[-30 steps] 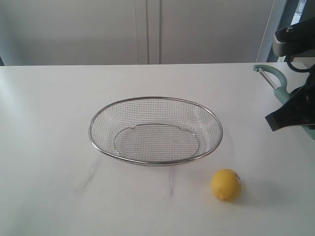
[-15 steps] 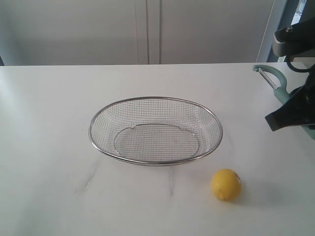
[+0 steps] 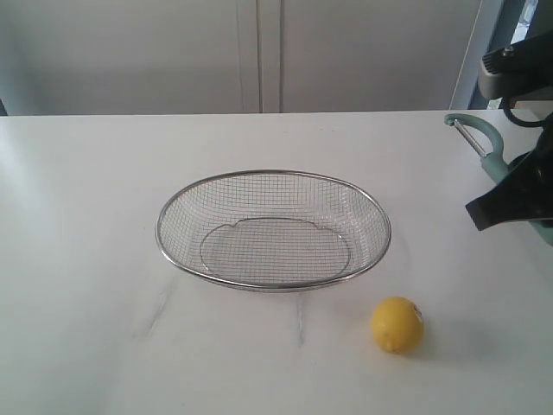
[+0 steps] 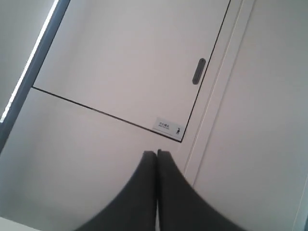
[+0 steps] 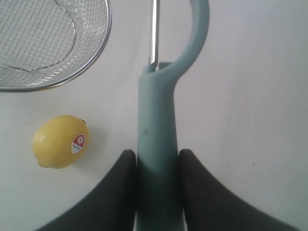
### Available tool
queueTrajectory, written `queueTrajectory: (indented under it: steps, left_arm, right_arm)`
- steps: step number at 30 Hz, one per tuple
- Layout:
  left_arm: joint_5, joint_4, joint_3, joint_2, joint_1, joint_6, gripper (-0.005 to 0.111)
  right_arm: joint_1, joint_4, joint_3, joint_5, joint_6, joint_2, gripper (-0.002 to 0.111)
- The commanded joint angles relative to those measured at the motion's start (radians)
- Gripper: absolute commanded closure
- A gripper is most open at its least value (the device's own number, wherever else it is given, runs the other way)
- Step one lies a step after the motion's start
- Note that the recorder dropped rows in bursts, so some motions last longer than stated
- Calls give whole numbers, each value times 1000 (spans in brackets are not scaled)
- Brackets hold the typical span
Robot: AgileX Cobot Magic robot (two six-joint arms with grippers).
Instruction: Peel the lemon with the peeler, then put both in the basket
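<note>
The yellow lemon (image 3: 397,324) (image 5: 60,141) lies on the white table in front of the basket, its red-and-white sticker showing in the right wrist view. The wire mesh basket (image 3: 273,229) (image 5: 53,43) stands empty at the table's middle. At the right edge my right gripper (image 3: 510,194) (image 5: 158,159) is shut on the teal handle of the peeler (image 3: 484,143) (image 5: 161,120), whose looped head and blade point away toward the far side. My left gripper (image 4: 157,154) is shut with nothing in it, aimed at a wall and door; it does not show in the exterior view.
The white table (image 3: 95,259) stretches wide to the left of the basket. Behind it stand pale cabinet doors (image 3: 259,52). Part of the right arm (image 3: 518,73) hangs over the table's right edge.
</note>
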Motion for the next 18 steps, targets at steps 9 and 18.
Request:
queueTrajectory:
  steps: [9,18]
  left_arm:
    - [-25,-7,-97,2,2,-73,106]
    - [-25,-1,-210,146,2,-73,106]
  right_arm:
    - [-3,-1,5,-11,6,-8,108]
    - [-3,-1,5,-11,6,-8,108]
